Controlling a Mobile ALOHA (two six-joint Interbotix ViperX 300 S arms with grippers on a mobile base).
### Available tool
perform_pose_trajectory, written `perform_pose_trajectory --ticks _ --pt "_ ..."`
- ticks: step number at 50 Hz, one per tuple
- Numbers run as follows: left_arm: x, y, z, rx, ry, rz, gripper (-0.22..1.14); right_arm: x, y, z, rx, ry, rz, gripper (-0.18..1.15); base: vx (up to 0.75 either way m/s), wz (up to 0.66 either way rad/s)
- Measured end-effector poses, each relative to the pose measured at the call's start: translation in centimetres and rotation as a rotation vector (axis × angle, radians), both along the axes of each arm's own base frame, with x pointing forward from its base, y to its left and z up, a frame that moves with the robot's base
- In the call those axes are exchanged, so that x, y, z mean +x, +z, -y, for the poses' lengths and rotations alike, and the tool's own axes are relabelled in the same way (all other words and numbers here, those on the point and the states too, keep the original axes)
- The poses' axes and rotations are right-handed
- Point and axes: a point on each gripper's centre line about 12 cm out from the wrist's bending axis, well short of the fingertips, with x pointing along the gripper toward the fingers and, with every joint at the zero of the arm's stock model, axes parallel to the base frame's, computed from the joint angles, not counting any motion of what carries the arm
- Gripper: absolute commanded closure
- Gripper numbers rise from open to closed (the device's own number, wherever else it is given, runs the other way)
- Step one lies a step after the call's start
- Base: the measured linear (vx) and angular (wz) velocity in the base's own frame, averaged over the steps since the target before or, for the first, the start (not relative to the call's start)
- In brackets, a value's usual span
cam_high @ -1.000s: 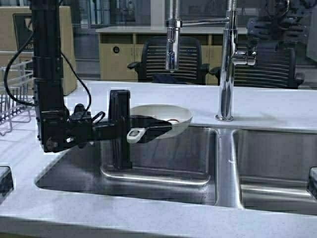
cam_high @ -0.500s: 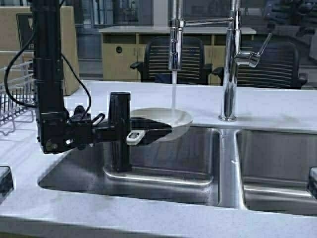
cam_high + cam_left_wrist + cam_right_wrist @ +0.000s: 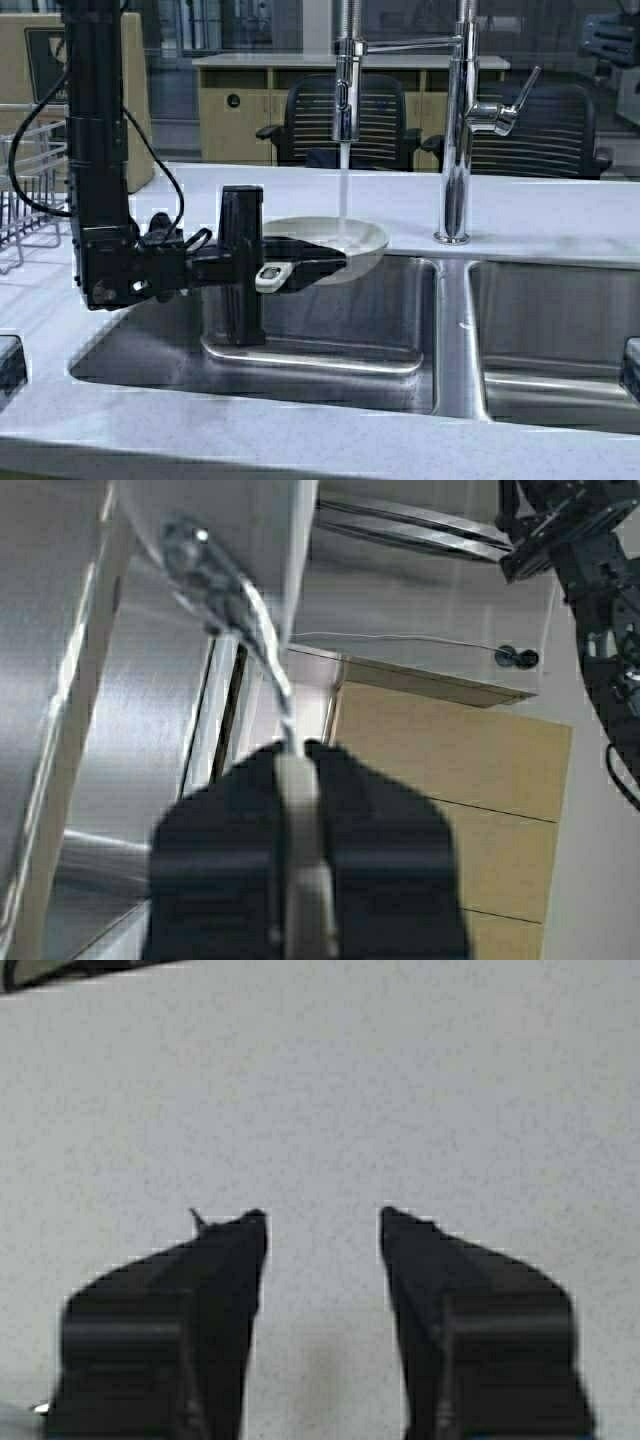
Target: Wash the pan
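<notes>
The white pan (image 3: 368,238) hangs level over the left sink basin (image 3: 340,335), right under the faucet's spray head (image 3: 346,95). A stream of water (image 3: 343,190) falls into it. My left gripper (image 3: 322,262) is shut on the pan's short white handle (image 3: 272,277), whose holed end sticks out toward the wrist. In the left wrist view the handle (image 3: 297,810) runs between my left gripper's (image 3: 297,752) black fingers up to the pan's underside (image 3: 225,530). The pan's inside is partly hidden by my left gripper. My right gripper (image 3: 322,1225) is open and empty over speckled countertop.
The tall faucet column (image 3: 458,150) stands behind the divider between the basins, its lever (image 3: 508,108) tilted up to the right. The right basin (image 3: 560,330) lies beside it. A wire dish rack (image 3: 25,195) stands on the counter at far left. Office chairs stand beyond the counter.
A second ago no water ran and the faucet lever lay flat. Now the lever is tilted up and water pours into the pan, which my left gripper holds still.
</notes>
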Motion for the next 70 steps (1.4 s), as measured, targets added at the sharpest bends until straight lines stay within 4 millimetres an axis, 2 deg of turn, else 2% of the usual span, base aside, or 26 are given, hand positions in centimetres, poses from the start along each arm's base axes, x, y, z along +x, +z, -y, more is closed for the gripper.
perform_pose_trajectory --ticks 3,5,12,23,30,38,46,51,55,63,70 --pt "0.0 0.0 0.0 0.0 -0.002 0.0 0.9 0.3 -0.6 -0.6 0.002 0.014 -0.015 0.97 0.0 0.0" --pt "-0.1 0.0 0.1 -0.001 -0.003 -0.001 0.9 0.5 -0.8 -1.0 0.002 0.023 -0.02 1.04 0.0 0.0" --pt "0.0 0.0 0.0 0.001 0.0 -0.001 0.9 1.8 -1.1 -2.8 0.001 0.062 -0.015 0.89 0.0 0.0" --pt "0.0 0.0 0.0 -0.002 0.0 0.002 0.9 3.9 -0.9 -6.9 -0.001 0.142 0.014 0.92 0.0 0.0" --pt "0.1 0.0 0.0 -0.003 0.0 0.001 0.9 4.9 -0.4 -8.8 -0.012 0.184 0.027 0.92 0.0 0.0" --pt "0.2 -0.5 0.1 -0.005 -0.001 -0.002 0.9 5.7 1.1 -11.0 -0.043 0.241 0.062 0.92 0.0 0.0" --pt "0.6 -0.5 0.3 -0.05 0.003 0.025 0.9 5.8 1.4 -11.3 -0.075 0.264 0.059 0.92 0.0 -0.01" --pt "1.0 -0.5 0.6 -0.069 0.001 0.067 0.9 5.6 2.2 -11.3 -0.094 0.273 0.068 0.92 0.0 0.0" --pt "1.5 -0.4 0.9 -0.069 0.004 0.124 0.9 4.7 4.1 -11.3 -0.109 0.28 0.098 0.92 0.0 0.0" --pt "2.8 0.2 1.4 -0.039 0.017 0.289 0.9 2.0 8.2 -10.6 -0.138 0.273 0.174 0.92 0.0 0.0" --pt "3.3 0.2 1.6 -0.012 0.048 0.336 0.9 -1.0 9.2 -9.4 -0.14 0.249 0.189 0.92 0.0 0.0"
